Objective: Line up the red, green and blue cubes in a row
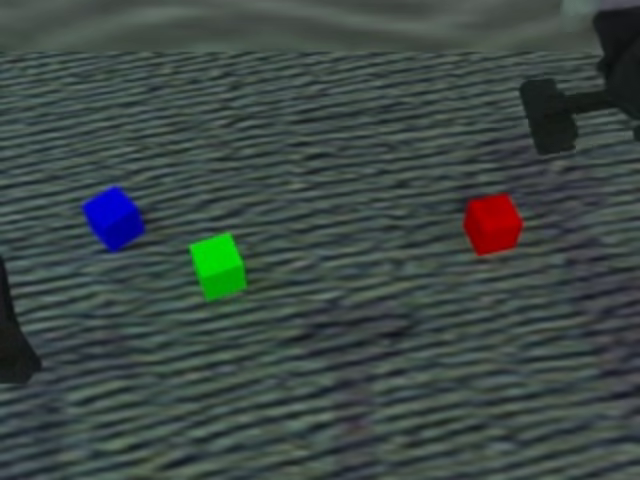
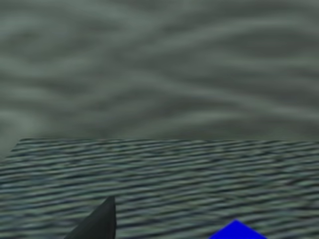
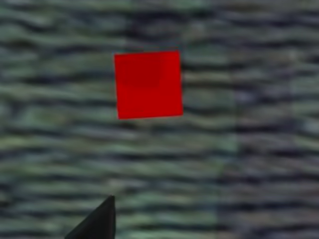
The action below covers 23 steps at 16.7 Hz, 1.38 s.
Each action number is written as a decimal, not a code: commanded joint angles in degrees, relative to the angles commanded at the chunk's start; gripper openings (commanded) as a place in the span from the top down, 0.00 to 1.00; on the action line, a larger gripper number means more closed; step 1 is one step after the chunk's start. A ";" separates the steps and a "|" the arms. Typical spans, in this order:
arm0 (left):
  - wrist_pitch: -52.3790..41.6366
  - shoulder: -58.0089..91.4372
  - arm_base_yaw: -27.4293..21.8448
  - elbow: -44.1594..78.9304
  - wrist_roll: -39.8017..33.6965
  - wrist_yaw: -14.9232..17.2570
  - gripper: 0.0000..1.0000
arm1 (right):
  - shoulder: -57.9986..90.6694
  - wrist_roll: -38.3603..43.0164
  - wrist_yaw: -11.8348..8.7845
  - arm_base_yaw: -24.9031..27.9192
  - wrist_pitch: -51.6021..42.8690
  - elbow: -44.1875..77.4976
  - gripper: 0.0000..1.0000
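Grey-green ripple-patterned tabletop (image 1: 330,380) fills the top view, with a paler mottled backdrop along its far edge. You will find all three cubes resting flat on this surface, none touching another.

Locate the blue cube (image 1: 113,217) toward the table's left side. The green cube (image 1: 218,266) sits near it, a little to its right and closer to the near edge. The red cube (image 1: 492,223) lies well apart from both, on the table's right side.

Right gripper (image 1: 550,115): it hangs at the upper right corner of the top view, farther from you than the red cube and slightly to that cube's right, clear of it. In the right wrist view the red cube (image 3: 148,84) appears square-on beyond one dark fingertip (image 3: 97,221). You cannot tell its finger state; nothing is held.

Left gripper (image 1: 12,350): it sits at the left edge of the table, nearer than the blue cube and apart from it. The left wrist view shows one fingertip (image 2: 97,224) and a corner of the blue cube (image 2: 238,230). Its finger state cannot be determined either.
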 joint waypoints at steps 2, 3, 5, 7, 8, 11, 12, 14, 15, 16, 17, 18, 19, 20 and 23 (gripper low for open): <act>0.00 0.00 0.00 0.00 0.00 0.00 0.00 | 9.86 0.31 0.00 1.33 -5.47 8.85 0.00; 0.00 0.00 0.00 0.00 0.00 0.00 0.00 | 14.34 0.45 -0.01 1.93 -7.87 12.99 0.00; 0.00 0.00 0.00 0.00 0.00 0.00 0.00 | 22.33 0.70 -0.04 2.97 -11.95 20.42 0.00; 0.00 0.00 0.00 0.00 0.00 0.00 0.00 | 28.59 0.90 -0.07 3.79 -15.03 26.27 0.00; 0.00 0.00 0.00 0.00 0.00 0.00 0.00 | 30.90 0.97 -0.10 4.11 -16.18 28.51 0.00; 0.00 0.00 0.00 0.00 0.00 0.00 0.00 | 34.26 1.07 -0.14 4.62 -17.95 32.12 0.00; 0.00 0.00 0.00 0.00 0.00 0.00 0.00 | 34.28 1.07 -0.14 4.62 -17.97 32.15 0.00; 0.00 0.00 0.00 0.00 0.00 0.00 0.00 | 34.28 1.07 -0.14 4.62 -17.97 32.15 0.00; 0.00 0.00 0.00 0.00 0.00 0.00 0.00 | 34.28 1.07 -0.14 4.62 -17.97 32.15 0.00; 0.00 0.00 0.00 0.00 0.00 0.00 0.00 | 34.21 1.06 -0.14 4.29 -17.86 32.00 0.00; 0.00 0.00 0.00 0.00 0.00 0.00 0.00 | 34.26 1.02 -0.14 4.33 -17.67 31.82 0.00; 0.00 0.00 0.00 0.00 0.00 0.00 0.00 | 34.46 0.97 -0.14 4.41 -16.91 31.12 0.00; 0.00 0.00 0.00 0.00 0.00 0.00 0.00 | 34.85 0.94 -0.13 4.47 -15.56 30.06 0.00; 0.00 0.00 0.00 0.00 0.00 0.00 0.00 | 35.38 0.95 -0.13 4.52 -13.61 28.70 0.00; 0.00 0.00 0.00 0.00 0.00 0.00 0.00 | 37.49 1.09 -0.10 4.60 -5.91 23.85 0.00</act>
